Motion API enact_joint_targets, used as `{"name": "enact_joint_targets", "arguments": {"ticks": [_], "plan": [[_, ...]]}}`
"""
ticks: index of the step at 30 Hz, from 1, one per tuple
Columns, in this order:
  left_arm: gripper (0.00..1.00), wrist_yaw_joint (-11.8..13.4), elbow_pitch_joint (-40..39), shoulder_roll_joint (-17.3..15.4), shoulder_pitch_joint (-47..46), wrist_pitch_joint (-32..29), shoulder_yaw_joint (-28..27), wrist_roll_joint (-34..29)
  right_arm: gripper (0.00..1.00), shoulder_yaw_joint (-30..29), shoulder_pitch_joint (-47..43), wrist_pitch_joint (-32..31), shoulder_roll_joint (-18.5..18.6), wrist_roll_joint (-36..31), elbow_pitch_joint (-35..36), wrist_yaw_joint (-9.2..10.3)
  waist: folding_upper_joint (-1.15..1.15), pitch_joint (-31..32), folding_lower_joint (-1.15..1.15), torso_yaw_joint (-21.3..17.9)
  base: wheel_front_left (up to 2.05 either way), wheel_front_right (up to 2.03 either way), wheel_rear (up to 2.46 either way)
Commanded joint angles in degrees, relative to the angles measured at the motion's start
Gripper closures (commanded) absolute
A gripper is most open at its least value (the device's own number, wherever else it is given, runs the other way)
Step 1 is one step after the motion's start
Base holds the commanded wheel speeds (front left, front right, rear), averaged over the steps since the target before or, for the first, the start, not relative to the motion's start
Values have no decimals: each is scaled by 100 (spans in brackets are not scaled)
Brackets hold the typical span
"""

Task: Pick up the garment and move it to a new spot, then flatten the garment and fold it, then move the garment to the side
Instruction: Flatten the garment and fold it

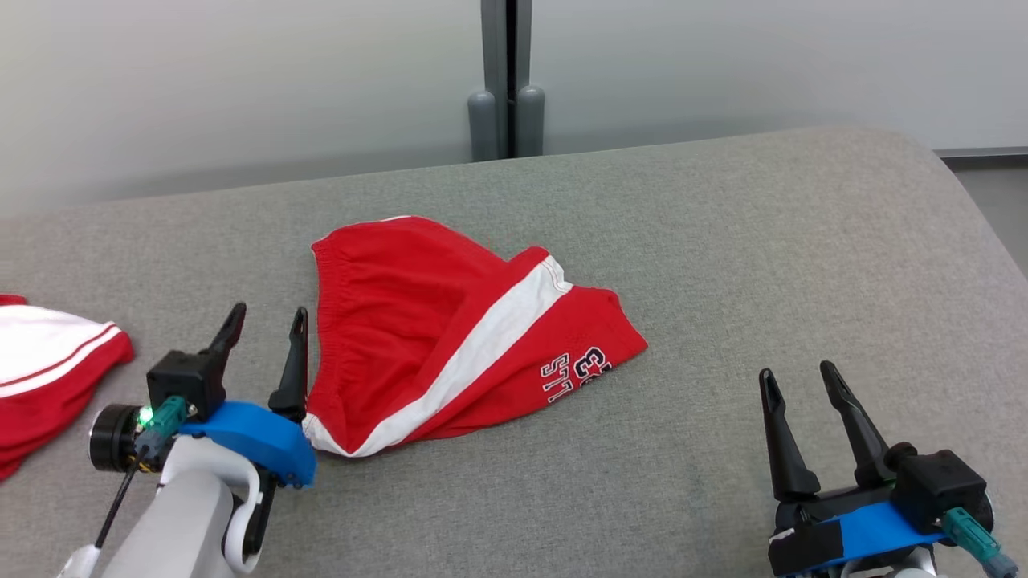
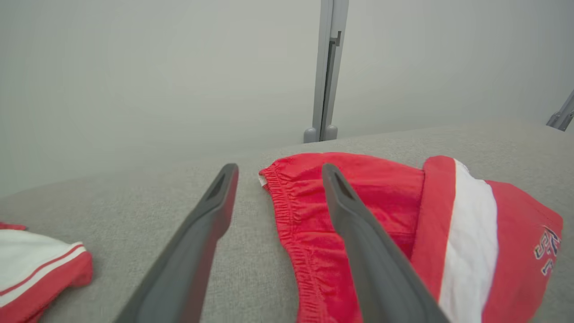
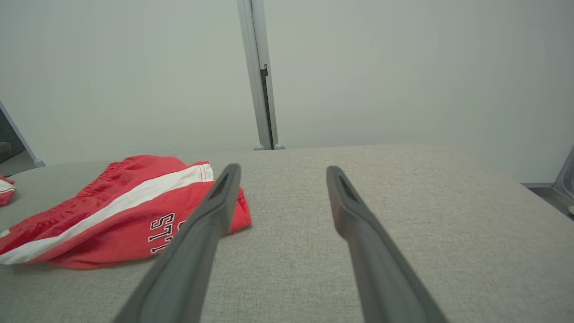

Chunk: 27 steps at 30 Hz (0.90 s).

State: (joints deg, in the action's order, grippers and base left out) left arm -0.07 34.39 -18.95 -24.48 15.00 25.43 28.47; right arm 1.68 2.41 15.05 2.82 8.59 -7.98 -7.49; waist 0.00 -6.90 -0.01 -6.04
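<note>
The garment (image 1: pixel 434 337) is a pair of red shorts with a white side stripe and dark lettering, lying rumpled and partly folded over in the middle of the grey cushion. My left gripper (image 1: pixel 269 313) stands open just left of its elastic waistband; in the left wrist view the garment (image 2: pixel 394 211) lies under and right of the right finger, with its waistband showing between the fingers. My right gripper (image 1: pixel 799 373) is open at the lower right, well clear of the cloth. In the right wrist view the garment (image 3: pixel 112 215) lies to the left, behind the left finger.
A second red and white garment (image 1: pixel 48 361) lies at the left edge of the grey cushion (image 1: pixel 723 257). Behind the cushion rises a pale wall with a grey post (image 1: pixel 506 80). The cushion's right edge curves down at far right.
</note>
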Motion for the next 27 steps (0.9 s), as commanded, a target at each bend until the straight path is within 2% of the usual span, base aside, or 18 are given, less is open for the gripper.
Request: {"name": "enact_joint_targets", "arguments": {"ticks": [1,6,16,21,27], "plan": [[0,-57,-57,61,158,27,-132,-115,0,24,-58,19,14,-57,-30,-2,0,64,1,69,0,0,0],[0,-70,-436,217,581,26,-531,-345,0,1,-150,19,14,-61,-54,-2,0,205,1,210,0,0,0],[0,-78,-1991,661,1851,26,-1752,-1272,0,-7,-337,20,15,-93,-84,-2,0,501,1,454,0,0,0],[0,-248,-2494,950,2377,22,-2219,-1578,0,-82,-399,19,14,-93,-77,-2,0,541,1,561,0,0,0],[0,-396,-2675,1172,2726,22,-2504,-1879,0,-122,-459,19,14,-98,-160,-2,0,542,1,661,0,0,0]]}}
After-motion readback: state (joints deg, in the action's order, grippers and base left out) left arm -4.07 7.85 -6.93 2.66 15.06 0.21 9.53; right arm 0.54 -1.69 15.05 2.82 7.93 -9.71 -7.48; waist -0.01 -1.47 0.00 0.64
